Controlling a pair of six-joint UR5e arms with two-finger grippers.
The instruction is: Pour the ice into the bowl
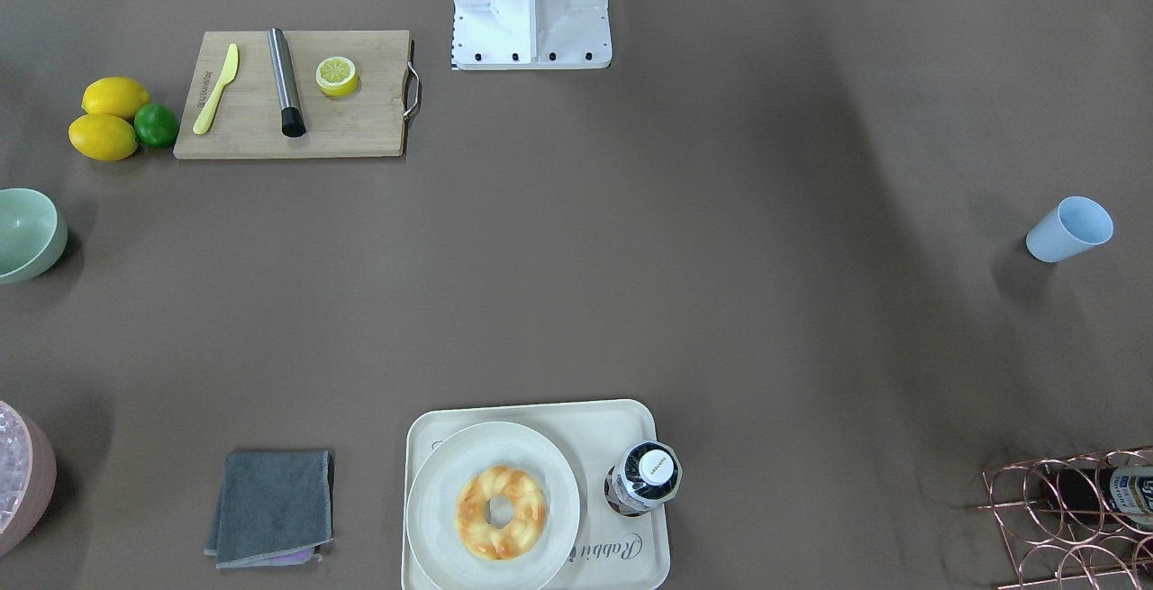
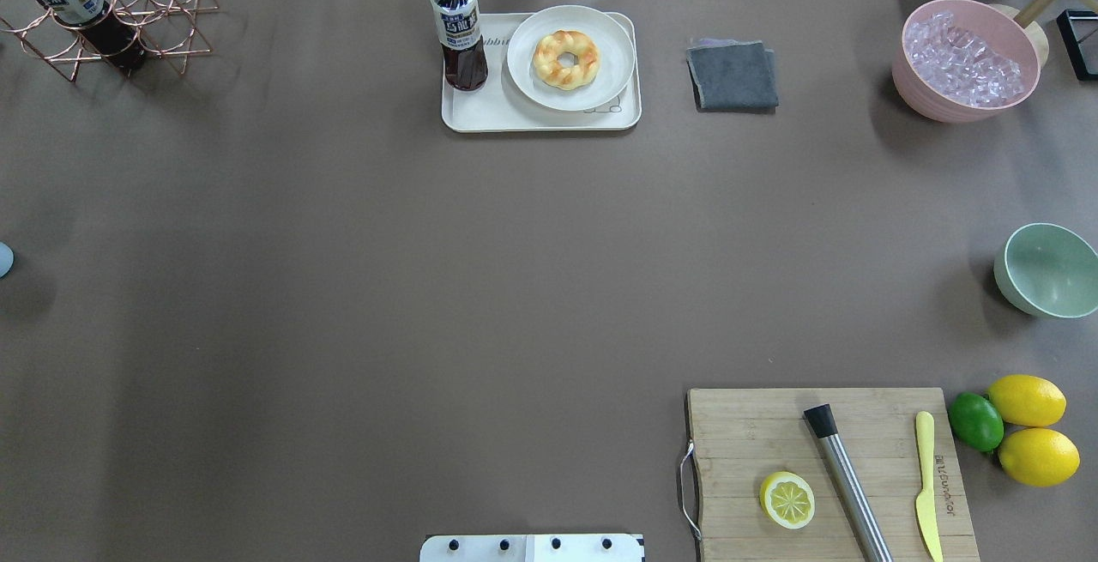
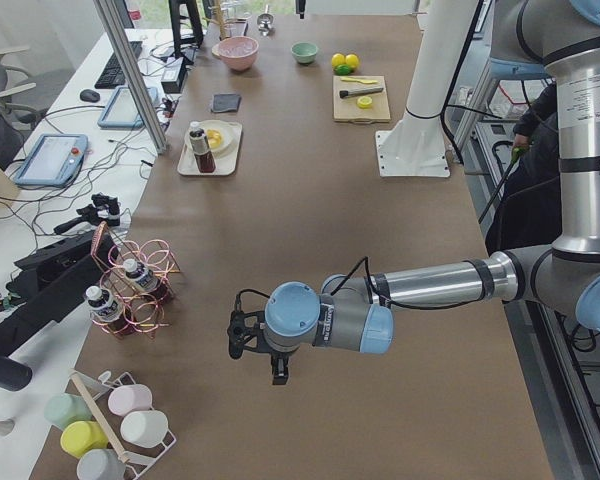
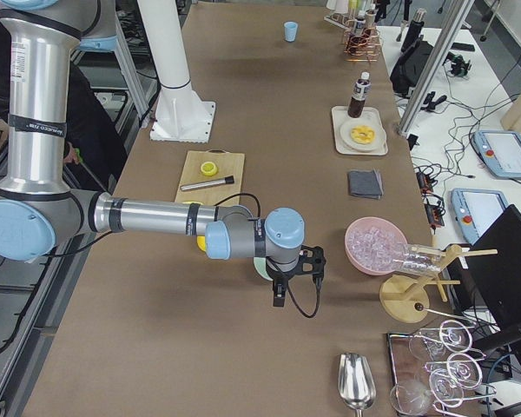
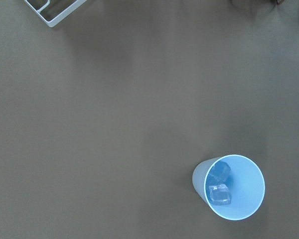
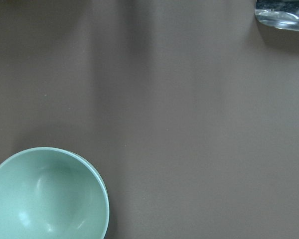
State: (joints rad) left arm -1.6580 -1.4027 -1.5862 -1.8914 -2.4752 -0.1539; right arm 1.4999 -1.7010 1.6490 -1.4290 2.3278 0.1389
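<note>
Looking straight down from the left wrist camera onto a light blue cup at the lower right of the frame, upright on the brown table, with the ice, a couple of clear cubes, lying at its bottom. Finding the same cup alone near the right edge of the front-facing view, well apart from everything else.

Seeing the bowl, pale mint green, at the right edge of the overhead view, between a pink tub heaped with clear pieces above it and two lemons with a lime below it. Catching that bowl also in the lower left corner of the right wrist view.

Placing the left gripper in the lower middle of the left side view, above bare table near a copper wire rack; cannot tell how its jaws stand. Placing the right gripper in the middle of the right side view, near the pink tub; cannot tell whether its jaws are apart or together either.

Noting a cutting board at the lower right of the overhead view, carrying a lemon half, a steel rod with a black tip and a yellow knife. Noting at top centre a tray with a doughnut on a plate, a dark bottle standing just beside the plate, and a grey cloth to the right of the tray.
</note>
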